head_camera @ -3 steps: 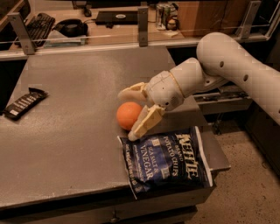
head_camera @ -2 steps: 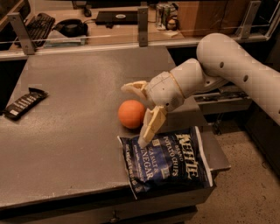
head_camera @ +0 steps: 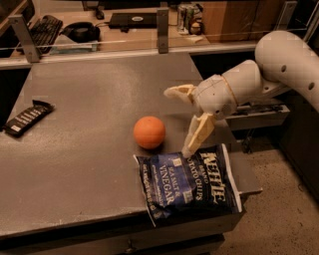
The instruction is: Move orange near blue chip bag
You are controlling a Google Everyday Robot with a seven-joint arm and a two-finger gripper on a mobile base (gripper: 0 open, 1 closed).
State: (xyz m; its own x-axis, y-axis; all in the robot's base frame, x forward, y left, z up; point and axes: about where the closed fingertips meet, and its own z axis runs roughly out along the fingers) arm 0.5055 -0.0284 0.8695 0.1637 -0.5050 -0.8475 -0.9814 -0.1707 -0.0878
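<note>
The orange (head_camera: 149,132) is round and smooth and rests on the grey table (head_camera: 89,99), just behind the top left corner of the blue chip bag (head_camera: 189,182). The bag lies flat at the table's front right corner, with white Kettle lettering. My gripper (head_camera: 179,122) is to the right of the orange, apart from it, with its two cream fingers spread wide. One finger (head_camera: 199,134) points down toward the bag's upper edge, the other (head_camera: 177,92) reaches back left. The gripper is open and empty.
A black snack bar wrapper (head_camera: 27,117) lies at the table's left edge. Behind the table stands a desk with a keyboard (head_camera: 42,25), headphones (head_camera: 79,31) and cans (head_camera: 187,15). My white arm (head_camera: 279,64) comes in from the right.
My gripper has drawn back to the right, away from the orange. The orange stays on the table beside the bag, free of the fingers.
</note>
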